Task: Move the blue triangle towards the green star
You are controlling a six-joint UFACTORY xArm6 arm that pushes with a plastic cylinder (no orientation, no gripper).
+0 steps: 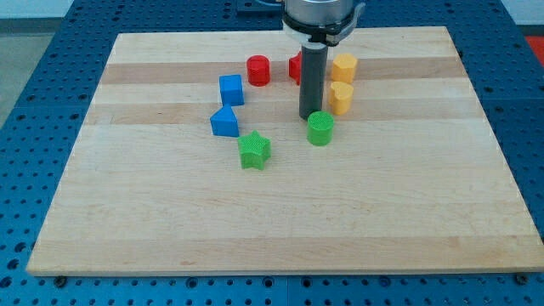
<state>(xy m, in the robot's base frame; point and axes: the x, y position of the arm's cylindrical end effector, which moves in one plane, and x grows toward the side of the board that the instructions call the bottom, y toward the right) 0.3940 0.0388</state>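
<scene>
Resting my tip (308, 116) just behind green cylinder (320, 129), clear of blue triangle (224, 122) touching green star (254, 150); bare desk (280, 229) below; no hand fitted.

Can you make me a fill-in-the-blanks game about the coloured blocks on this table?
1. The blue triangle sits just up and to the view's left of the green ____.
2. My tip is right behind the ____ cylinder, toward the view's top.
3. The two blocks to the view's right of the rod are ____.
4. The blue cube lies toward the view's ____ from the blue triangle.

Missing words: star; green; yellow; top
</scene>
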